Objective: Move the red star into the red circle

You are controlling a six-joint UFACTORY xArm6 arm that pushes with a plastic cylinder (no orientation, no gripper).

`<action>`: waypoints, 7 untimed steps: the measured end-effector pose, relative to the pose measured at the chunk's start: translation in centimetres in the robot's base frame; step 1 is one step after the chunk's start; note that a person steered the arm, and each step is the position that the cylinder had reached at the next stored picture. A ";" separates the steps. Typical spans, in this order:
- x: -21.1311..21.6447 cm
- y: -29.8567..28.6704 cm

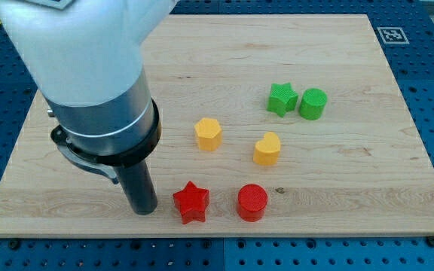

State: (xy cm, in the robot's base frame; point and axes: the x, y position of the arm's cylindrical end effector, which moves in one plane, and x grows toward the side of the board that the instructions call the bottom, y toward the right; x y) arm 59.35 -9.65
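Contact looks imminent: my tip (pixel 143 209) sits just to the view's left of the red star (pixel 191 202), near the view's bottom edge of the counter (pixel 353 188). You cannot quite tell whether rod and star already touch; any gap is very thin. No gripper exists on this arm, so nothing is clenched or released; the rod simply pushes.

The red star lies between my tip and the red circle (pixel 252 202), and all three stand nearly in one row across the view. Star and circle are near each other but clearly apart, with bare wood showing between them.

You are, by my reading, at the start of the push itself: the approach seems finished and the star has not yet reached its target.

The next move calls for a straight slide toward the view's right, kept level with the star's middle so that it travels without spinning off one of its points. Watch that it does not drift toward the view's bottom edge, which is close.

The yellow heart (pixel 267 149), the yellow hexagon (pixel 208 134), the green star (pixel 282 98) and the green circle (pixel 313 104) stand well clear above this line.
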 end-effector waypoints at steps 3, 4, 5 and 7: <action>0.0 5.7; 0.0 5.7; 0.0 6.3; 0.0 6.3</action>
